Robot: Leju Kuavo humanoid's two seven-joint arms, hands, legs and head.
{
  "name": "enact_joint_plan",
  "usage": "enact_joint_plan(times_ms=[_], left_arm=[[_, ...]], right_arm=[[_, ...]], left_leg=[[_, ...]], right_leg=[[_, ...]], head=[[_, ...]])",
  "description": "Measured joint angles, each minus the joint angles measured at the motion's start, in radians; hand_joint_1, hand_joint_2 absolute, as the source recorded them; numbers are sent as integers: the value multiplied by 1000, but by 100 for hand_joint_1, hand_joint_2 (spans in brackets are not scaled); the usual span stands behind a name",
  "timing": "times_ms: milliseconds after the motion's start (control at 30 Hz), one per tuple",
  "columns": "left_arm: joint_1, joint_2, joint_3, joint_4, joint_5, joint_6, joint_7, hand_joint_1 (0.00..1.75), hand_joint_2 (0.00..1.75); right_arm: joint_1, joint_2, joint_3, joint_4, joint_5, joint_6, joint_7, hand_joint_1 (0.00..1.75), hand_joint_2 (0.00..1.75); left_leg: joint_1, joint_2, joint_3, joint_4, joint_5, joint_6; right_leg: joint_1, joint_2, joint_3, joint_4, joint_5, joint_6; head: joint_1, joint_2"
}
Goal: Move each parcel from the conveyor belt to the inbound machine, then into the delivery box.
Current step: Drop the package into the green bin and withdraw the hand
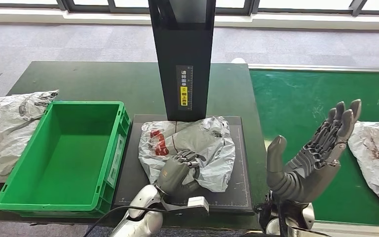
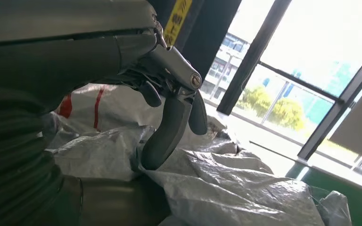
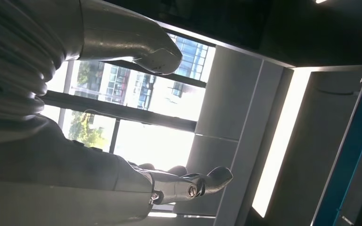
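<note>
Left hand [image 1: 180, 170] curled down onto grey parcel [image 1: 190, 143], fingers gripping its crumpled wrap; the parcel lies on the black inbound machine platform [image 1: 238, 163] at 6 o'clock of its dark upright column [image 1: 181, 54]. Right hand [image 1: 316, 153] raised, fingers spread, holding nothing. Green delivery box [image 1: 61, 153] at 9 o'clock of the parcel. Second parcel [image 1: 377, 153] on green conveyor belt [image 1: 301, 98] at 3 o'clock. More grey bags [image 1: 7, 128] left of the box on the table [image 1: 103, 79].
</note>
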Motion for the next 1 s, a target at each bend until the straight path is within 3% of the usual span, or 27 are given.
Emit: enact_joint_plan(times_ms=[267, 300, 400, 433, 467, 1000], left_arm=[[-78, -30, 10, 246, -22, -4, -8, 175, 175], [-83, -32, 10, 262, -23, -3, -8, 159, 175], [-96, -37, 10, 297, -28, 0, -6, 42, 175], [-99, -39, 11, 306, -30, 2, -4, 14, 175], [-103, -40, 12, 315, -31, 3, -1, 5, 175], [-112, -47, 51, 354, -16, 55, 4, 0, 175]], right_arm=[[-28, 1, 0, 7, -11, 0, 0, 0, 175], [-30, 1, 0, 8, -11, 0, 0, 0, 175], [-32, 1, 0, 12, -11, 0, 0, 0, 175], [-34, 1, 0, 14, -12, 0, 0, 0, 175], [-38, 1, 0, 17, -13, 0, 0, 0, 175], [-74, 2, 0, 57, -16, 0, 0, 0, 175]], left_leg=[[0, 0, 0, 0, 0, 0], [0, 0, 0, 0, 0, 0], [0, 0, -1, 0, 0, 0], [0, 0, -1, 0, 0, 0], [0, 0, -1, 0, 0, 0], [0, 0, -1, 0, 0, 0]], right_leg=[[0, 0, -1, 0, 0, 0], [0, 0, -1, 0, 0, 0], [0, 0, -1, 0, 0, 0], [0, 0, -1, 0, 0, 0], [0, 0, -1, 0, 0, 0], [0, 0, -1, 0, 0, 0]], head=[[0, 0], [0, 0], [0, 0], [0, 0], [0, 0], [0, 0]])
